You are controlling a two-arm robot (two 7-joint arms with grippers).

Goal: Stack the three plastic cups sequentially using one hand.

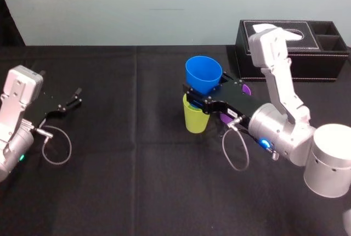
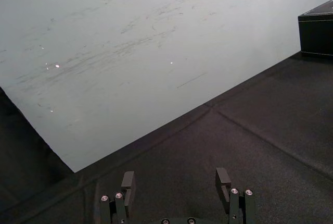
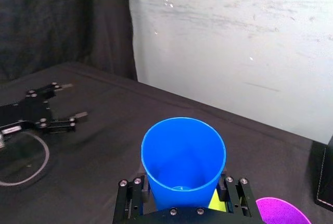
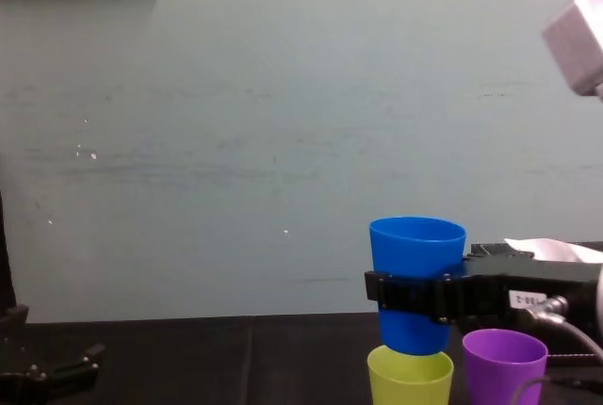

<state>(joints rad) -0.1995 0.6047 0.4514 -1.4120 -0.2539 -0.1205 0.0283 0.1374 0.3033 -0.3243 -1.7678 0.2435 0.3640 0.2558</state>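
Right gripper (image 4: pixel 415 293) is closed on the blue cup (image 4: pixel 417 254), gripped about its lower half and held upright, mouth up, above the bench (image 1: pixel 137 181); the cup's base is seen in the chest view at the mouth of the yellow-green cup (image 4: pixel 410 379), which stands upright directly beneath; whether the base is already inside the rim cannot be told. The purple cup (image 4: pixel 504 364) stands just beside the yellow-green one, on the robot's right, under the gripper body; the black tissue box (image 1: pixel 290 55) is set farther back. Left gripper (image 1: pixel 77 96) is parked low at the far left of the bench, fingers spread, nothing held. Step judged as nesting of the first cup, not yet released. Risks noted: if the blue cup is lowered off-centre, its base could catch the yellow-green rim and the light cup could be tipped or pushed aside; the purple cup could be struck by the gripper during descent or withdrawal, being so close; if release is made too high, the cup could be dropped askew and left tilted; if pressed too hard, the two could be wedged.
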